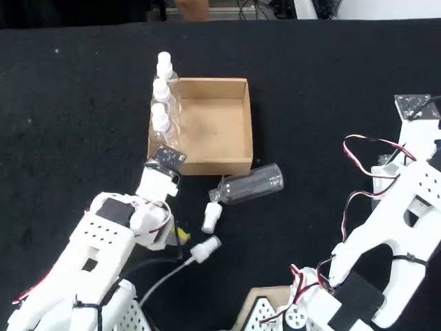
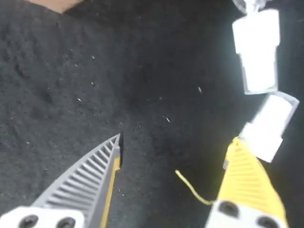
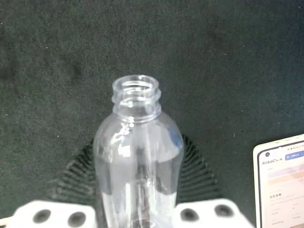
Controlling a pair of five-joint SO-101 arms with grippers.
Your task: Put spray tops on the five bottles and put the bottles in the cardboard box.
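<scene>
The cardboard box (image 1: 234, 127) sits mid-table. Three clear bottles with white spray tops (image 1: 160, 89) stand in a row at its left wall; whether they are inside it I cannot tell. An uncapped clear bottle (image 1: 249, 184) lies on its side in front of the box. Two loose spray tops (image 1: 212, 217) (image 1: 204, 249) lie just below it, also seen as spray tops (image 2: 256, 52) (image 2: 268, 126). My left gripper (image 2: 175, 141) hangs open over the black mat, its yellow finger (image 2: 247, 180) beside the nearer top. My right gripper (image 3: 140, 142) is shut on another uncapped clear bottle (image 3: 137, 161).
A black mat (image 1: 331, 83) covers the table. A phone (image 3: 282, 185) lies beside the held bottle. The left arm (image 1: 103, 248) fills the lower left and the right arm (image 1: 393, 221) the lower right. A pale dip tube runs from the lower spray top.
</scene>
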